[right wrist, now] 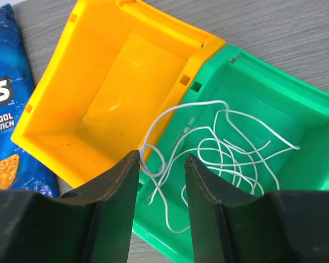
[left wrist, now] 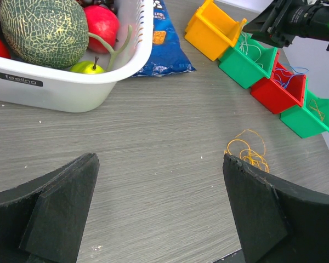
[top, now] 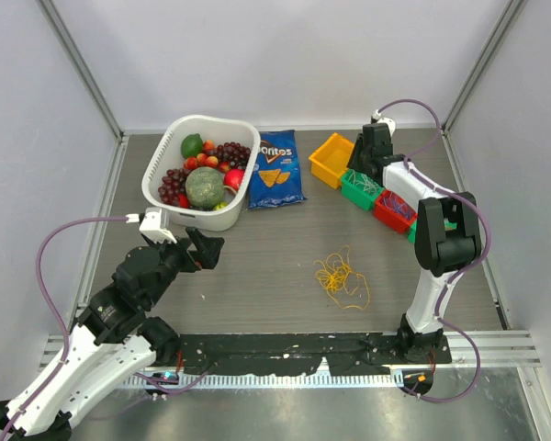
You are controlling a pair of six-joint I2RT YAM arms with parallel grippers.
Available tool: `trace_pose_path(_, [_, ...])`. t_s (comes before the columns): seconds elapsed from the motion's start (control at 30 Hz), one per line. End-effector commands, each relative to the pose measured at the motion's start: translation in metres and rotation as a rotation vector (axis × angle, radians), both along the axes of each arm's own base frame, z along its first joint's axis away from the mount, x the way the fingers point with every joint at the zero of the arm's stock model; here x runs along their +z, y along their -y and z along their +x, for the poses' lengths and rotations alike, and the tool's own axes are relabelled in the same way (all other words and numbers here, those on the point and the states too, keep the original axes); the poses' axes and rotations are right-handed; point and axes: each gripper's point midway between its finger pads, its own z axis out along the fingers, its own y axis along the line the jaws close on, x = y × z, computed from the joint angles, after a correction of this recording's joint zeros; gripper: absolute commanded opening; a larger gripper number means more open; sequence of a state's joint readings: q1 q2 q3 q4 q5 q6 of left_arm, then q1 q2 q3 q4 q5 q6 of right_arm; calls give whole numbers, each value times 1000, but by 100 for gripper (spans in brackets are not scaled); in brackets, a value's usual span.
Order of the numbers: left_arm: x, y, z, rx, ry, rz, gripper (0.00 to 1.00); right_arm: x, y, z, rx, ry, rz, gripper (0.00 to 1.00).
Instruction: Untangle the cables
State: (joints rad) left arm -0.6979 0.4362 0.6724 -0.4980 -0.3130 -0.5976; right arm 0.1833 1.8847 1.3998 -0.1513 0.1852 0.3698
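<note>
**Yellow cables (top: 342, 276) loose, white ones in a bin**

At the left, the left gripper (left wrist: 159, 160) hovers high over the table (top: 257, 266), its fingers spread wide and holding nothing. Beyond it stands a white basket (top: 156, 175) of fruit, with a blue chip bag (top: 275, 170) just beside it. Near the middle, the yellow cables lie in a small looped heap on the bare surface, apart from everything else.

At the right runs a slanting row of bins. First comes a yellow bin (right wrist: 115, 93), which is empty. Next is a green bin (right wrist: 312, 159) holding the white cables (right wrist: 225, 150), then a red bin (left wrist: 263, 93) with blue cables (left wrist: 288, 82). Last is a second green bin (left wrist: 299, 123) with a thin orange strand (left wrist: 317, 108).

The right gripper (right wrist: 160, 159) hangs over the wall where the yellow and green bins meet. Its fingers are drawn narrow, and one white loop shows in the gap. The gap looks wider than the strand, so it does not seem pinched.

The sorting by colour appears well along, with the step in hand at the white cables' bin. The next move probably calls for a low, fine pinch on the yellow heap. A clean lift should follow, since limp loops may drag or snag.

The tabletop is grey-brown wood grain, with a metal rail along the near edge. Plain pale walls with slim corner posts enclose it.
</note>
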Motion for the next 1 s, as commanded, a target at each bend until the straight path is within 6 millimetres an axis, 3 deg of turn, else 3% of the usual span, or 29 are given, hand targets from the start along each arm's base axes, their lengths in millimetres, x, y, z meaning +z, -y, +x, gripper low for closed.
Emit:
trace_pose_path(0.0, [13, 2, 4, 3, 41, -34, 100, 24, -8, 17, 36, 78, 10, 44])
trace_pose_path(0.07, [12, 5, 5, -5, 37, -31, 100, 18, -9, 17, 38, 67, 8, 43])
trace_pose_path(0.2, [10, 7, 6, -8, 28, -26, 100, 12, -8, 20, 39, 60, 3, 30])
trace_pose_path(0.33, [11, 6, 6, -4, 33, -26, 100, 9, -11, 21, 49, 48, 8, 24])
trace_pose_path(0.43, [11, 6, 7, -1, 32, -25, 100, 13, -10, 19, 47, 50, 7, 8])
trace_pose_path(0.57, [8, 7, 8, -4, 23, -18, 100, 32, 0, 2, -4, 67, 8, 1])
trace_pose_path(0.67, [8, 7, 8, -3, 24, -23, 100, 34, 3, -18, -22, 65, 55, 1])
trace_pose_path(0.8, [6, 11, 9, -16, 18, -24, 100, 15, 5, -37, -47, 16, 116, 1])
trace_pose_path(0.97, [-4, 19, 10, -46, -27, 7, 99, -2, 10, -39, -57, -30, 161, 6])
